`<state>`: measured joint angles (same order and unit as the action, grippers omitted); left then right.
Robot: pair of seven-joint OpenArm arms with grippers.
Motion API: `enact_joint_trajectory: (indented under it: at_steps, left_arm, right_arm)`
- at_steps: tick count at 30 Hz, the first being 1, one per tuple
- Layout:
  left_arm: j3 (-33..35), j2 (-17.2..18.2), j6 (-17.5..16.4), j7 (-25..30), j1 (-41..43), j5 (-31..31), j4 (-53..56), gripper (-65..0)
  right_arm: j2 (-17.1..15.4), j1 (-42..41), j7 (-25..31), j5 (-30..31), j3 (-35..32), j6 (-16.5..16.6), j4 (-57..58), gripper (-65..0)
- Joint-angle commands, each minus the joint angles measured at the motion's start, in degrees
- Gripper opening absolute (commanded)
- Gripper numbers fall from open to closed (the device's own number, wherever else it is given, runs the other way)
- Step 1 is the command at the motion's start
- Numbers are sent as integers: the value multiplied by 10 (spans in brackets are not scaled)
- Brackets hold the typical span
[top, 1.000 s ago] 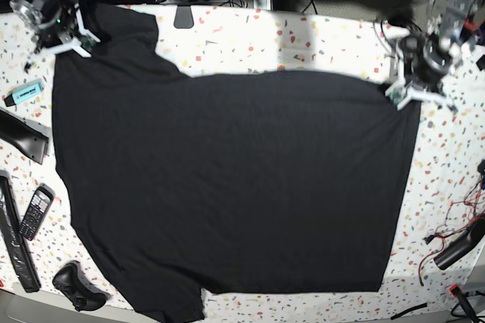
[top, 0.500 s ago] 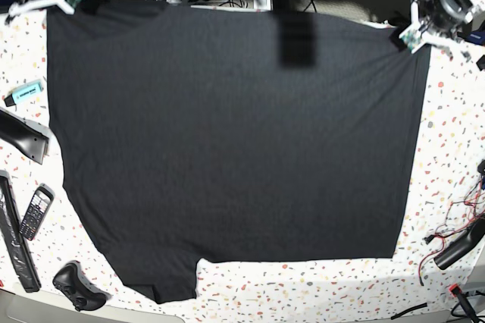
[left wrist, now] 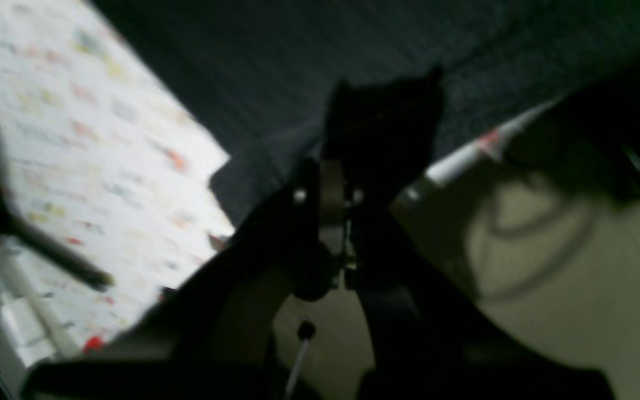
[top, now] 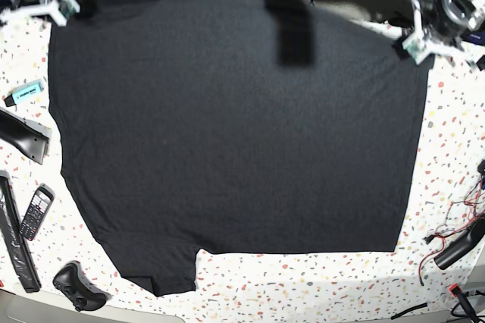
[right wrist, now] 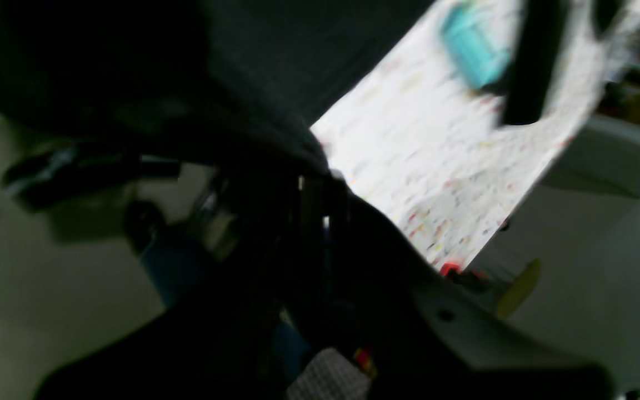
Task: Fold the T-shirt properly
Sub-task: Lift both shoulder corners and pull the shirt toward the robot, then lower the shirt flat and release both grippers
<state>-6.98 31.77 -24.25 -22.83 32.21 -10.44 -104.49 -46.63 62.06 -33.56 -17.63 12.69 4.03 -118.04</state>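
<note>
Both sets of fingers are clenching far corners of the large black fabric T-shirt (top: 227, 133): the left gripper (top: 415, 41) and right gripper (top: 54, 6) have raised its far edge above the speckled white desk (top: 455, 148), leaving it ready for folding.

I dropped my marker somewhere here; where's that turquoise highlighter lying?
In the base view the turquoise highlighter lies on the speckled table at the far left edge, just left of the T-shirt.
</note>
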Motion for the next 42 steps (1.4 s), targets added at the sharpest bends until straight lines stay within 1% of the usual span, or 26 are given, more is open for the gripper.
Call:
enact_joint_trajectory:
  at_steps: [1,2,5,9,12,14,16,19,20,23,25,28,34,37,42]
  left_arm:
    - [-5,8,21,2,-9,-4,-10,-650]
    - [-5,8,26,2,-17,-4,-10,-650]
    - [-5,8,26,2,-39,-4,-10,-650]
    - [-5,8,26,4,-67,-4,-10,-650]
    - [-5,7,26,9,-94,-4,-9,-650]
    - [-5,4,25,16,-113,-3,-8,-650]
    - [-5,3,26,19,-131,15,-8,-650]
    - [-5,-2,25,19,-158,34,10,-650]
    - [-5,-6,25,20,-168,34,24,-650]
    - [-5,-16,24,47,-198,35,75,-650]
    - [-5,-25,24,51,-216,35,102,-650]
    - [-5,-32,22,65,-237,35,137,-650]
    - [-5,-32,19,82,-267,35,187,-650]
    - [-5,-32,19,99,-281,35,212,-650]
    - [-5,-33,6,108,-289,35,240,-650]
  right_arm:
    - [-6,-16,3,11,5,-9,-9,-650]
    - [-7,-37,3,31,5,-9,-9,-650]
    - [-6,-95,3,79,5,-5,-7,-650]
    - [-5,-162,3,113,4,17,6,-650]
    - [7,-210,3,139,4,26,22,-650]
    - [21,-240,3,154,4,45,37,-650]
    - [33,-269,7,169,4,64,55,-650]
    - [49,-313,23,174,4,82,87,-650]
    - [51,-327,23,182,4,86,97,-650]
    - [52,-365,23,212,4,115,124,-650]
    - [52,-389,23,226,4,131,142,-650]
    - [52,-422,24,228,4,147,172,-650]
    - [52,-472,27,228,4,170,232,-650]
    - [52,-489,32,228,4,170,257,-650]
    - [52,-492,46,228,4,170,265,-650]
